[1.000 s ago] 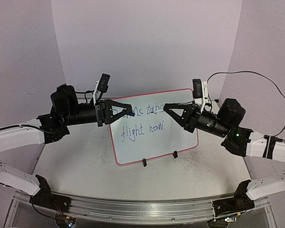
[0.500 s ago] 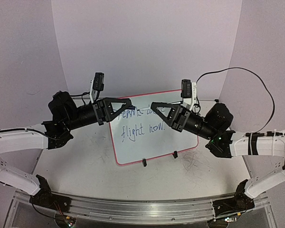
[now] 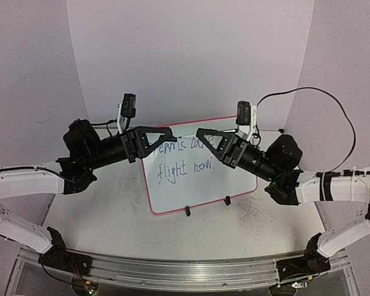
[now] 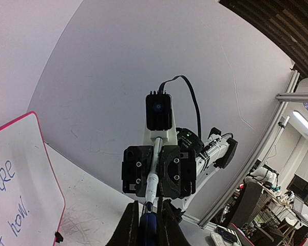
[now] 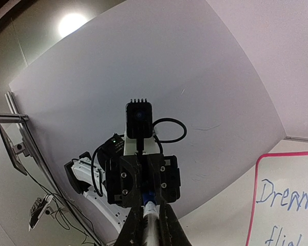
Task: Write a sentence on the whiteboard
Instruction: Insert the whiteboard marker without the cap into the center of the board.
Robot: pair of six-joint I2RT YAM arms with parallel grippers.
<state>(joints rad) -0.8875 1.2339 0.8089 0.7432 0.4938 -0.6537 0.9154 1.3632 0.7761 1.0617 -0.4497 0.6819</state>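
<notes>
Two tools, left tool (image 3: 168, 131) and right tool (image 3: 200, 132), both clamp one marker (image 4: 152, 182) between them above the far edge of the whiteboard (image 3: 197, 185), which stands tilted on the counter (image 3: 111, 209), bearing blue handwriting.

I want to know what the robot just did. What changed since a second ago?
The right gripper swung left, toward the left gripper, which tipped up a little. Their tips were apart before. Now they nearly meet by the whiteboard's top edge, both shut on one marker between them. The whiteboard and its blue writing stayed put.
</notes>
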